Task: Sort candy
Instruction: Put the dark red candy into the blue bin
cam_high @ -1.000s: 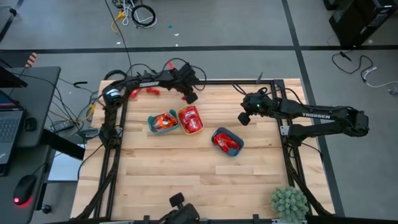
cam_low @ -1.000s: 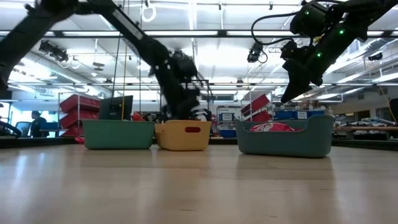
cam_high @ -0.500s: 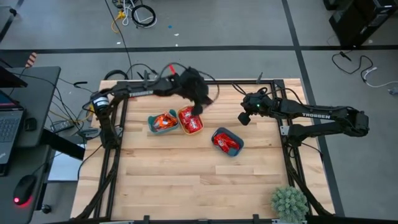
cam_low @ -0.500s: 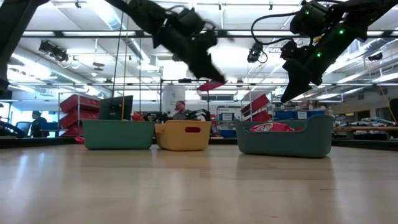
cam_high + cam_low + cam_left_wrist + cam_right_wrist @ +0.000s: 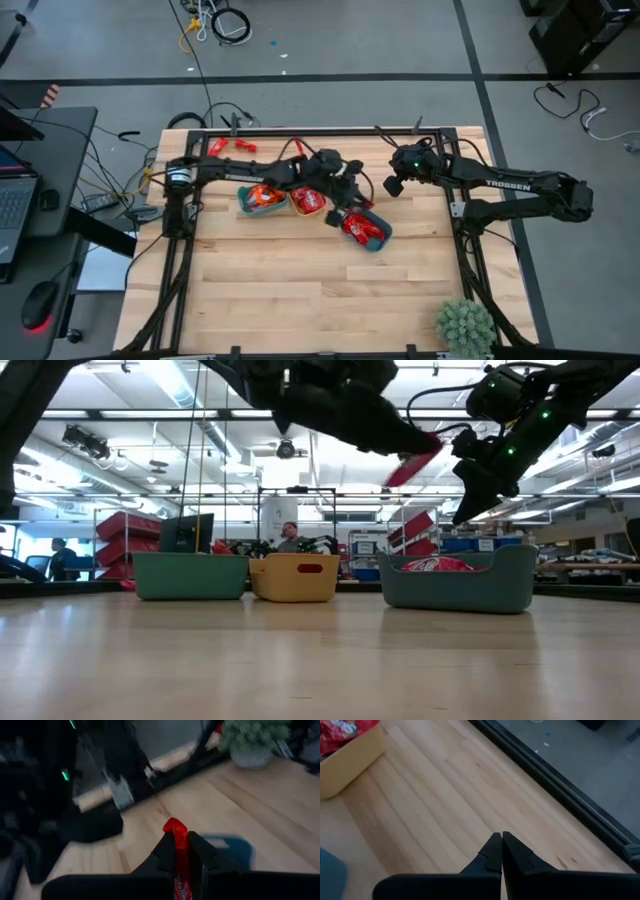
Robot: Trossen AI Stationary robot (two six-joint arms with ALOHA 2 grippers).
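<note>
1. Left end effector [image 5: 182,851] pinches a red wrapped candy [image 5: 176,832] in the air, just above the blue bowl [image 5: 366,228].
2. Right end effector [image 5: 498,842], pressed together and empty, hovers over the wooden surface [image 5: 435,815], beyond the bowl.

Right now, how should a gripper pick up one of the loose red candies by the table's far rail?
Probably from straight above, pinching the loose red candy across its wrapper. It lies flat on the wood, close to the far rail, so a sideways approach looks cramped. The left gripper is shut on its own candy.
</note>
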